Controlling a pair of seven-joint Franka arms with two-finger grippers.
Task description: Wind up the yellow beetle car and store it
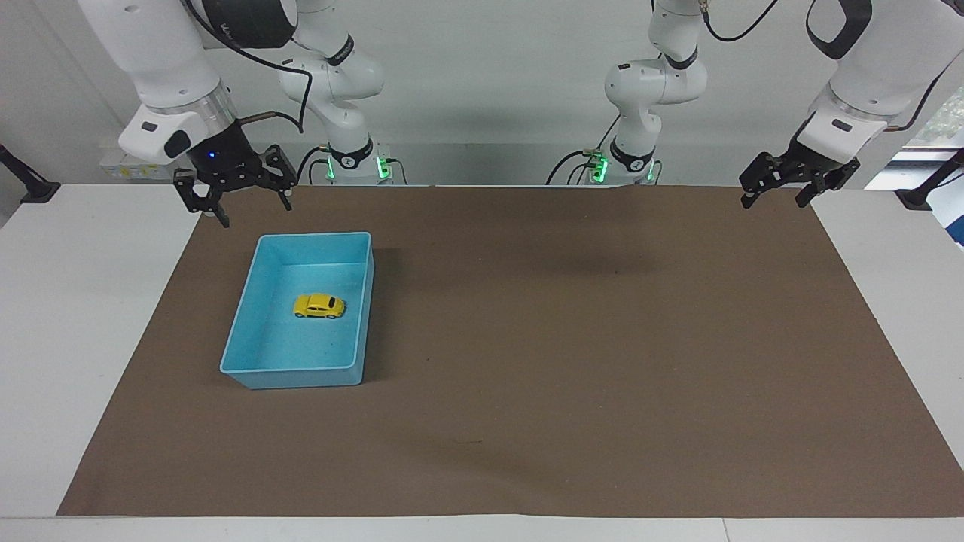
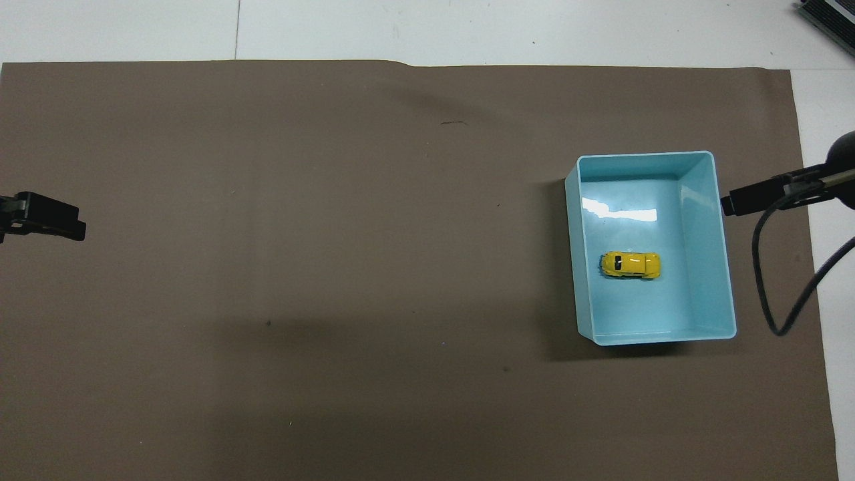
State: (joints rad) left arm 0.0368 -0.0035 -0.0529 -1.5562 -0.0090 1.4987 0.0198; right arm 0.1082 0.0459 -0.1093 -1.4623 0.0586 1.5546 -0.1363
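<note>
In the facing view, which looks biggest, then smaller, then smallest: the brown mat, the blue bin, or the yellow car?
1. Brown mat: biggest, it covers most of the table.
2. Blue bin: much smaller, sitting on the mat.
3. Yellow car: smallest, it fits inside the bin with room to spare.

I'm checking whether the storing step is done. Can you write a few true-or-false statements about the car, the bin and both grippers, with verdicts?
1. The yellow beetle car lies inside the blue bin. True.
2. The right gripper grips the car. False: it is open, raised over the brown mat's edge.
3. The left gripper is open and empty. True.
4. The car lies on its roof. False: it stands on its wheels.
</note>
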